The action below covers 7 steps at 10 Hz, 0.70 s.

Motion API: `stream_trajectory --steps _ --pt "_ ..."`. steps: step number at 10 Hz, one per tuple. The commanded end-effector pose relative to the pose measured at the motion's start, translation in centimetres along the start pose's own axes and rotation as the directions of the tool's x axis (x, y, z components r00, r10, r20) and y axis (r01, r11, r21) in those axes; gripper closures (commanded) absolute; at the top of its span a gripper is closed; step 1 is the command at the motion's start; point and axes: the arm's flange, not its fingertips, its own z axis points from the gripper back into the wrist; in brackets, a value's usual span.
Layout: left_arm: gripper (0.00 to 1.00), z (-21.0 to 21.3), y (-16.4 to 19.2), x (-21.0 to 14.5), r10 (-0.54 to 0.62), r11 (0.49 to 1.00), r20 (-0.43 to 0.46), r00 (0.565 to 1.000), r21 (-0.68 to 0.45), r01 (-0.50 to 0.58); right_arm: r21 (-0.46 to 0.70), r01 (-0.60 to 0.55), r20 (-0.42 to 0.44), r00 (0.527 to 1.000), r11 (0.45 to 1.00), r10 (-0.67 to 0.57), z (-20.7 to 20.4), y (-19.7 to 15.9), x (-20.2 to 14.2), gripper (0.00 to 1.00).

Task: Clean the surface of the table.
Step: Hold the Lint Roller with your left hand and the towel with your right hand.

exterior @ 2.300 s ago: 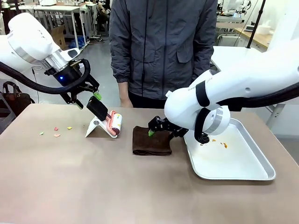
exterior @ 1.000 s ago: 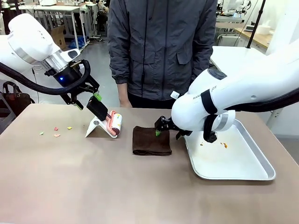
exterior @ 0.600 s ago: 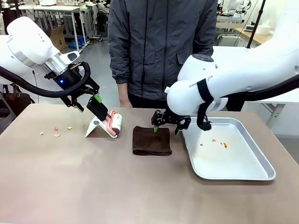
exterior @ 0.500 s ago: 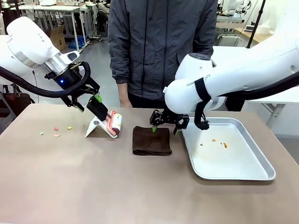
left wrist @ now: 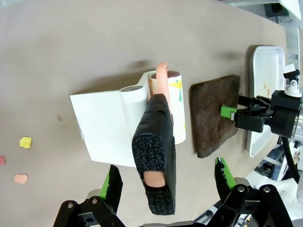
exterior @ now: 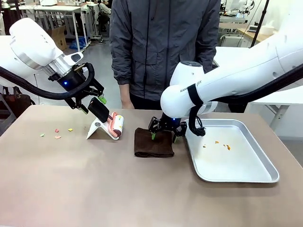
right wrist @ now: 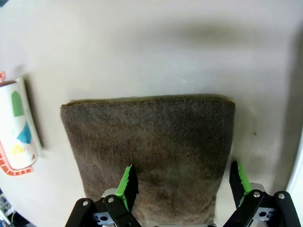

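Bench point(exterior: 71, 179) is carrying the brown cloth point(exterior: 152, 144) directly beneath my right hand point(exterior: 164, 137), which I am holding wide open.

- Table point(exterior: 94, 189): smooth, matt brownish-tan top.
- Tray point(exterior: 236, 163): bright metal, glossy and reflective.
- Cloth point(exterior: 152, 144): dark brown napped towelling, matt.
- Roller handle point(left wrist: 158, 156): black, coarse, grainy grip.
- Stand point(left wrist: 102, 123): smooth white plastic.
- Scraps point(exterior: 57, 137): coloured, paper-like, matt.
- Arm shell point(exterior: 227, 80): glossy white plastic.
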Motion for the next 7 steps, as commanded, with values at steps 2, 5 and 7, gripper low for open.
stream_trajectory --steps 2,5,7 --pt "0.0 -0.37 -0.02 0.23 -0.01 1.0 0.003 1.0 -0.007 0.01 -0.062 0.025 0.023 0.999 0.998 -0.024 0.17 0.99 0.34 0.0" --pt "0.88 -0.79 -0.33 0.39 -0.012 1.0 0.059 0.998 -0.002 0.012 -0.052 -0.003 -0.002 1.0 0.999 0.002 -0.13 0.98 0.18 0.8" --pt "1.0 -0.82 -0.38 0.41 -0.012 1.0 0.052 0.999 0.003 0.012 -0.045 -0.006 -0.001 1.0 0.999 0.006 0.01 1.03 0.19 1.0"
